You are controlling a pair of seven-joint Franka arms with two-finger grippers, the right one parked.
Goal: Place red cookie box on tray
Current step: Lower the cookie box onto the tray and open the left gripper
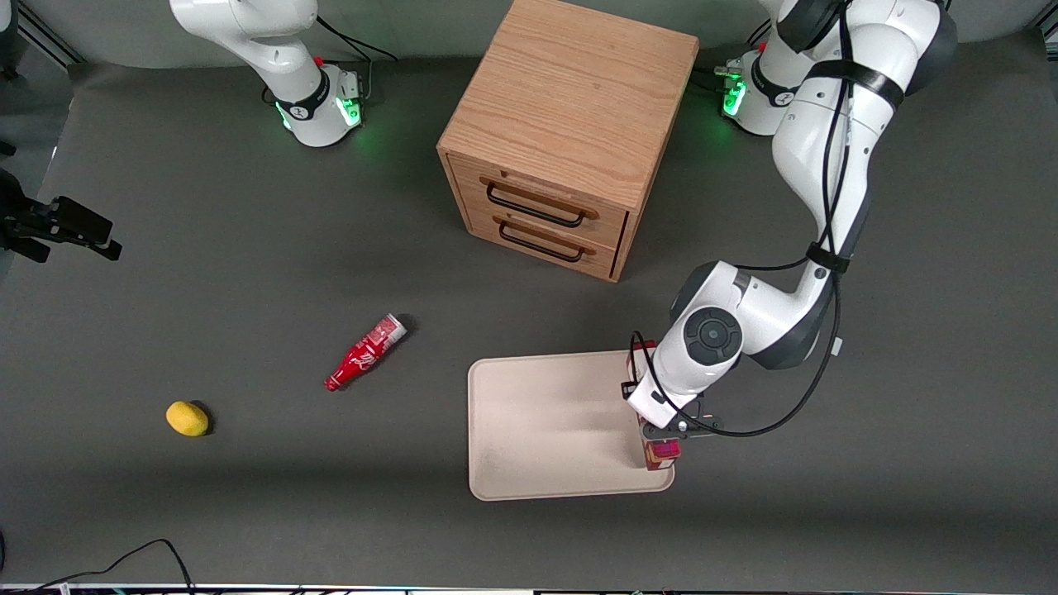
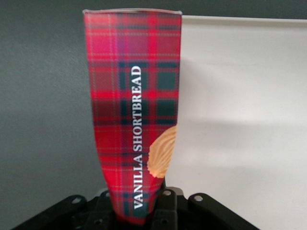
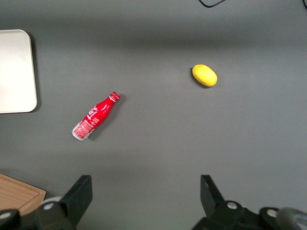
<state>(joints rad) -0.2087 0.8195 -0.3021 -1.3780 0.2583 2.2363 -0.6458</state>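
Note:
The red cookie box (image 2: 136, 120) is a slim tartan carton printed "VANILLA SHORTBREAD" with a tan cookie picture. My gripper (image 2: 139, 213) is shut around its middle. From the front, the gripper (image 1: 661, 431) hangs over the cream tray's (image 1: 537, 430) edge toward the working arm's end, with the box (image 1: 661, 453) showing beneath it near the tray's front corner. The box lies along that edge, partly over the tray (image 2: 240, 120) and partly over the grey table. Whether it rests on the tray or hangs just above it cannot be told.
A wooden two-drawer cabinet (image 1: 570, 140) stands farther from the front camera than the tray. A small red bottle (image 1: 366, 351) lies on its side beside the tray toward the parked arm's end. A yellow lemon (image 1: 187, 418) sits farther that way.

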